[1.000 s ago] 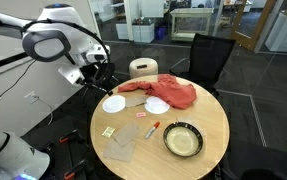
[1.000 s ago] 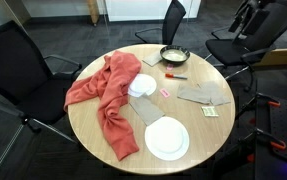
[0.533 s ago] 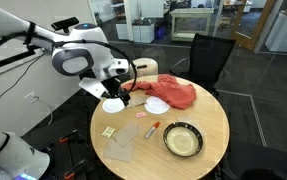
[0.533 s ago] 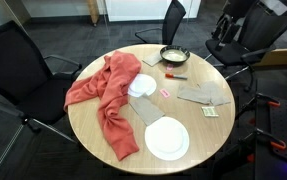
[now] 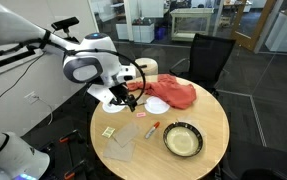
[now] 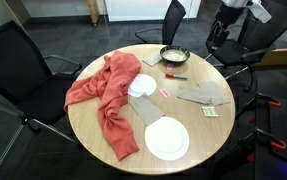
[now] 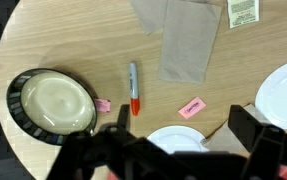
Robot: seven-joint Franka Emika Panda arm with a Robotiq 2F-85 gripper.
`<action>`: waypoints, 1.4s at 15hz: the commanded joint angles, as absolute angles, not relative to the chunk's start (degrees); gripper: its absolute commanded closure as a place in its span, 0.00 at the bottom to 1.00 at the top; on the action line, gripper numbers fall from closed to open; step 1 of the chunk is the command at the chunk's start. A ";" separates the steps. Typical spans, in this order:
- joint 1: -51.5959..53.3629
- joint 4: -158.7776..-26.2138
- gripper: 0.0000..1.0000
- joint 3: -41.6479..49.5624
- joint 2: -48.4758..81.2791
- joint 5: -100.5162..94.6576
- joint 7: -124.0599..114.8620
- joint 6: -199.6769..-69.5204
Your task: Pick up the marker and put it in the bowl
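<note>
The marker [image 7: 134, 88], grey with an orange-red cap, lies on the round wooden table [image 5: 208, 115] beside the dark-rimmed bowl [image 7: 53, 102]. Both show in both exterior views: marker [image 5: 153, 129] [image 6: 175, 75], bowl [image 5: 182, 139] [image 6: 173, 55]. My gripper [image 5: 130, 97] hangs open and empty above the table's edge, near the white plates and short of the marker. In the wrist view its two dark fingers [image 7: 183, 135] stand wide apart over a white plate, with the marker further ahead. In an exterior view the arm [image 6: 226, 22] shows only at the top corner.
A red cloth [image 5: 168, 93] [image 6: 103, 95] lies across the table. Two white plates [image 6: 166, 138] [image 6: 143, 85], grey napkins [image 7: 188, 40], a pink packet [image 7: 192, 107] and a yellow packet lie around. Black chairs [image 5: 208, 55] ring the table.
The arm has swung from beside the table to over its edge, toward the plates and marker. The gripper stays open. Nothing on the table has moved.
</note>
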State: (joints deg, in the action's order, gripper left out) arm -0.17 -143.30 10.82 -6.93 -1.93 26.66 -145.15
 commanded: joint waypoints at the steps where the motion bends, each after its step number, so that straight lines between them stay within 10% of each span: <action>1: -1.44 -143.20 0.00 9.49 -6.97 -1.76 26.69 -144.99; 21: -6.54 -124.83 0.00 4.71 21.57 -3.13 26.05 -146.37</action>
State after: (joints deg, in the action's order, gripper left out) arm -4.98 -128.64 6.63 17.39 -1.96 26.77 -145.56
